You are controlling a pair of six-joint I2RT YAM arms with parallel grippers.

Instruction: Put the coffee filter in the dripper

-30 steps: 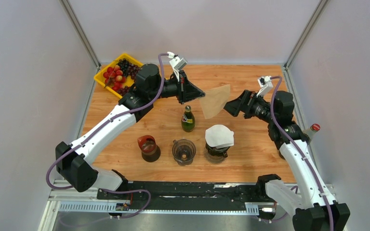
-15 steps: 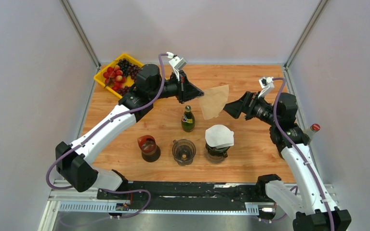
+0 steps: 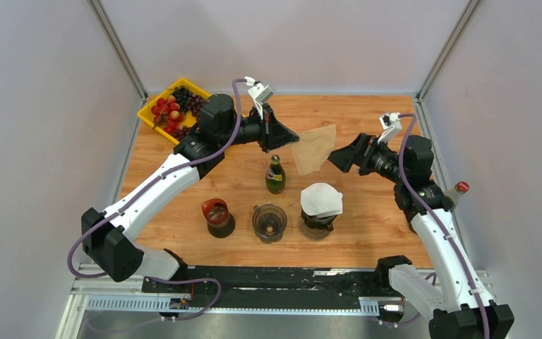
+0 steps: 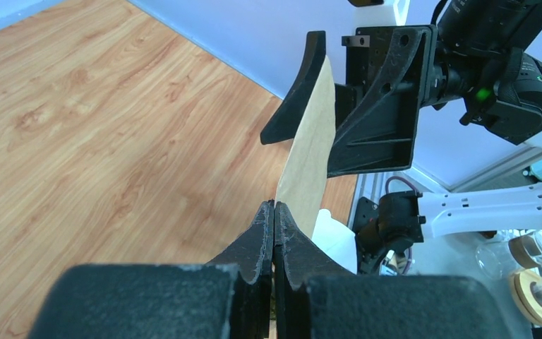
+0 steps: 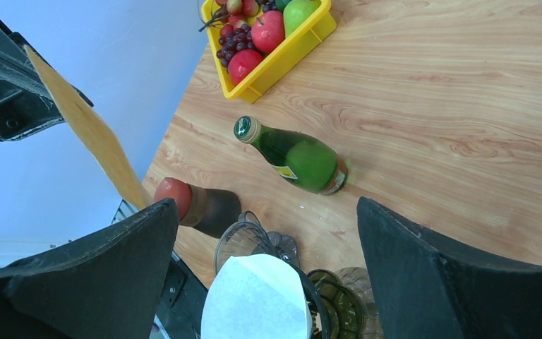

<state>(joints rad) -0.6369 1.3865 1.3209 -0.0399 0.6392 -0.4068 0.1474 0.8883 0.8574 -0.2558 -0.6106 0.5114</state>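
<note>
On the tabletop (image 3: 374, 233), dripper (image 3: 269, 221): clear glass, round, apparently empty.
Left jaws: clenched on coffee filter (image 3: 315, 148), held mid-air beyond the dripper.
Coffee filter: thin brown paper fan; long axis points toward right jaws.
Right jaws: released, straddling its far edge; I judge handover next.

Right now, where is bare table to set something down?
Bare table runs along the far edge, right of the fruit tray, and right of the white filter. Crowded: the near row of jar, glass dripper and that filter, with the bottle behind.
</note>
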